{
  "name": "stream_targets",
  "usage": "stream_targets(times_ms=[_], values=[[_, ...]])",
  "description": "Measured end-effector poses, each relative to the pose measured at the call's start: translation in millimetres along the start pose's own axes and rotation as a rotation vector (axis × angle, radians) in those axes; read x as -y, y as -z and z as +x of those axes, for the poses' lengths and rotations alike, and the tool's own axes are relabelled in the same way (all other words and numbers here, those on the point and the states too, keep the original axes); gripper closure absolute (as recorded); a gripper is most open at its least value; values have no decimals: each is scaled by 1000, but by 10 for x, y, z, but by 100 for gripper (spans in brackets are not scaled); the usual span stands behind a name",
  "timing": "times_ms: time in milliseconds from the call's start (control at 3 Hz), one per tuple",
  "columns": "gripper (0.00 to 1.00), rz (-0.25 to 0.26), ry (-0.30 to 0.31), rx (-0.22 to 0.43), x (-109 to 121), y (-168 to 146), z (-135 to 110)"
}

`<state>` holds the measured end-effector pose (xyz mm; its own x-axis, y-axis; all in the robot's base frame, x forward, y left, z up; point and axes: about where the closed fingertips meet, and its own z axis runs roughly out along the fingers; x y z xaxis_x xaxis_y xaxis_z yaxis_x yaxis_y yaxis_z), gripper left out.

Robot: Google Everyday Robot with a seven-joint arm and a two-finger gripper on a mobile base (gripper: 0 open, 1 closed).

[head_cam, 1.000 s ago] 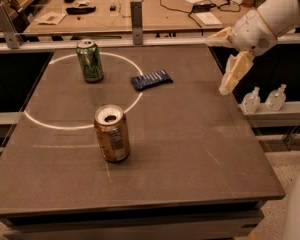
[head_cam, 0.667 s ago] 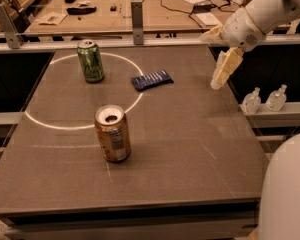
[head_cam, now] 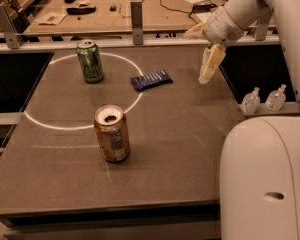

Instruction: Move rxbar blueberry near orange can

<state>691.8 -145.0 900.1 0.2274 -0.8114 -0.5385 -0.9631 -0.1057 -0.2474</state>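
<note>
The rxbar blueberry (head_cam: 151, 79), a flat dark navy wrapper, lies on the table across the right edge of the white painted circle, towards the back. The orange can (head_cam: 111, 133) stands upright in the middle of the table, nearer the front, just outside the circle. My gripper (head_cam: 208, 70) hangs above the table's right side, to the right of the bar and apart from it, with nothing in it. Its pale fingers point down.
A green can (head_cam: 90, 60) stands at the back left inside the circle. Two small clear bottles (head_cam: 262, 100) sit on a ledge off the table's right edge. My white arm body (head_cam: 265, 179) fills the lower right. A cluttered workbench (head_cam: 115, 9) lies behind.
My gripper has moved left, from beyond the table's right edge to over its right side, closer to the bar. The cans and bar have not moved.
</note>
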Motion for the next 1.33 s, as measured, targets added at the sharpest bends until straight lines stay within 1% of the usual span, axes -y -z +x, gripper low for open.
stream_targets(times_ms=[333, 667, 1000, 1333], values=[[0, -25, 70, -21, 149, -221, -110], [0, -51, 127, -55, 271, -453, -211], [0, -80, 161, -110, 375, -696, -262], [0, -109, 154, -165, 394, -828, -203]])
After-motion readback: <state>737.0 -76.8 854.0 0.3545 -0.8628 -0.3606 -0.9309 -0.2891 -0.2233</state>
